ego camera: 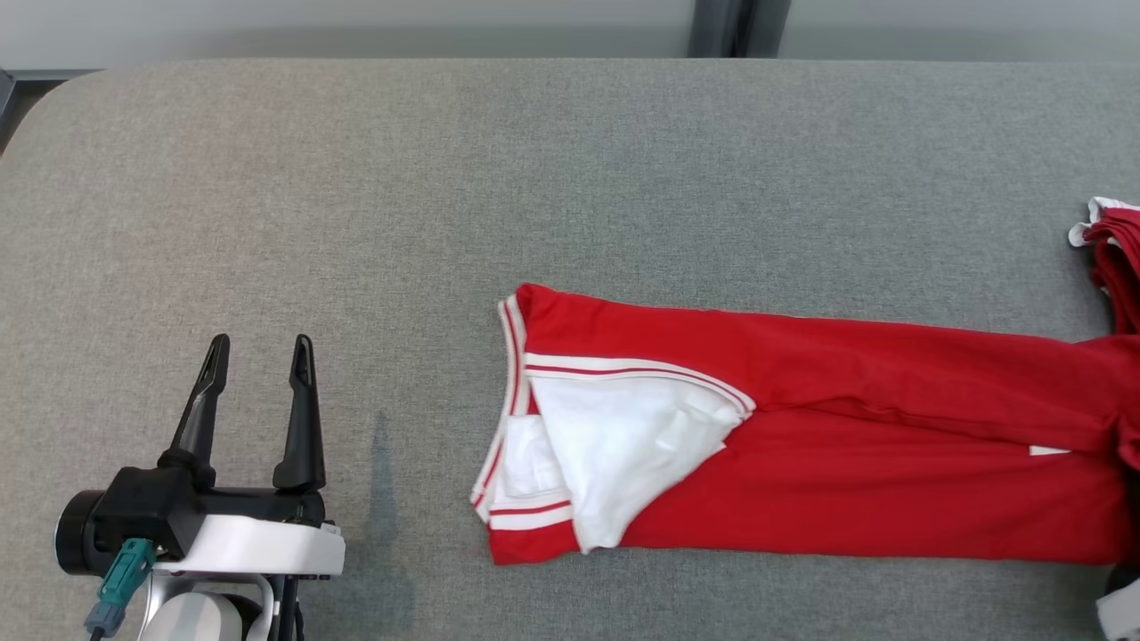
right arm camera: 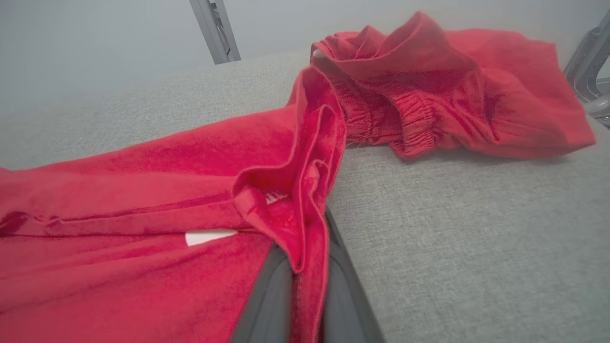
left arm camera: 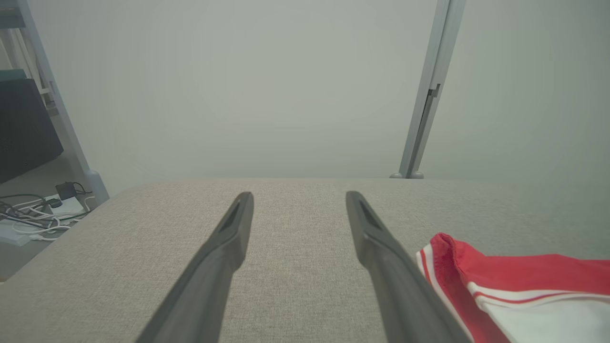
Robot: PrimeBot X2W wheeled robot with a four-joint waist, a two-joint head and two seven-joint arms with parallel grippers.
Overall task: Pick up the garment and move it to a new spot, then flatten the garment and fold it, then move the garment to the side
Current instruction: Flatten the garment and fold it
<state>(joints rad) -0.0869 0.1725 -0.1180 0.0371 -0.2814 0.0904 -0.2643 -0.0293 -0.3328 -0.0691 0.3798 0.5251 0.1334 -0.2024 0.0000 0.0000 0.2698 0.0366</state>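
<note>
We see one grey bench (ego camera: 356,178) and two red garments, one lying at lower right, its long axis running left to right and its white-trimmed end pointing left. There are two hands. The left hand (ego camera: 260,340) is spread wide and empty at lower left, and the right hand (right arm camera: 305,238) is pinched onto a fold of that garment.

I can read no word, number or brand anywhere here. The red garment (ego camera: 873,463) at lower right carries a small white tag (right arm camera: 209,237) on its seam, towards the right end of the cloth, and the face I see looks blank. In the fold pinched by my right claw (right arm camera: 307,247) sits a patch of small white marks (right arm camera: 275,196) on the red cloth. They are too small and creased for me to tell whether they are letters. The white and red stripes (ego camera: 512,356) at the garment's left end are plain bands with no writing on them.
</note>
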